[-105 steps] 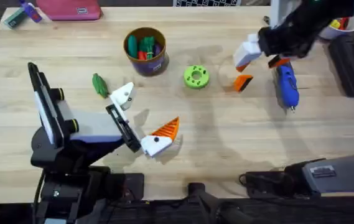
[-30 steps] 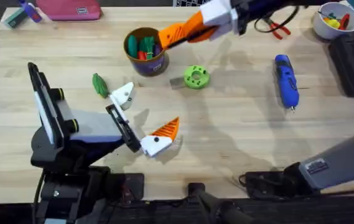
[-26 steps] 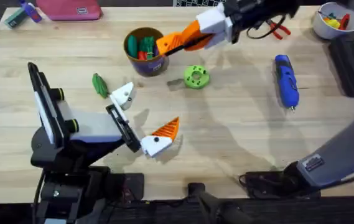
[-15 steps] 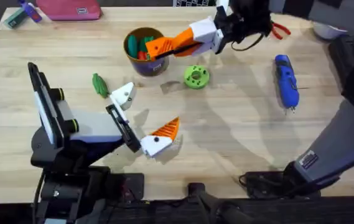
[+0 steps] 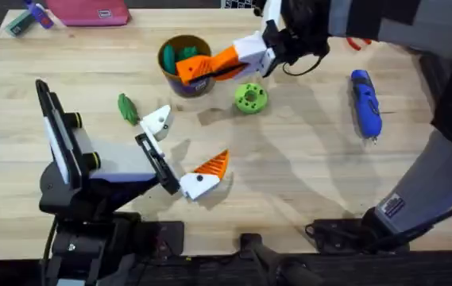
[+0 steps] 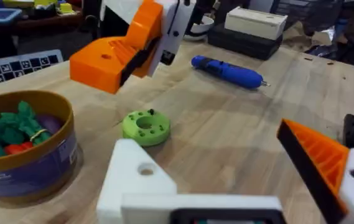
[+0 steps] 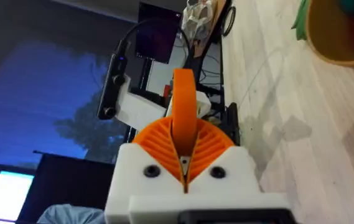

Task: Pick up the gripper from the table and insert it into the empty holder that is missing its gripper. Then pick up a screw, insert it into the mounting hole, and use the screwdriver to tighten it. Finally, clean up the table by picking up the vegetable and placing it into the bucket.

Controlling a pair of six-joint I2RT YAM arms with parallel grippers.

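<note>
Orange wedge-shaped plastic finger (image 7: 183, 102), with a dark edge, is held off the desk (image 5: 289, 175), clamped between the ribbed orange pads of the right pincer (image 5: 214, 63). The jaws are closed on it. In the overhead view it is carried above the desk just beside the round cup with a yellow-orange rim and dark blue-purple sides (image 5: 179, 39).

The step in hand is judged to be the transfer of the orange wedge-shaped plastic finger toward the small white plastic holder block (image 6: 142, 180), which bears no wedge. This block is one side of the left pincer (image 5: 183, 145), which is held still well above the desk, spread wide and holding nothing.

The next move calls for the wedge to be brought down to the block and aligned with its seat before it is pushed in. A hole is seen in the block face.

The thick bright blue powered screwdriver (image 5: 365, 103) and the small dark green toy vegetable (image 5: 127, 109) lie on the desk, untouched.

The seat of the block cannot be made out. No screw can be identified. The far right of the desk is covered by the dark, blurred right arm.
</note>
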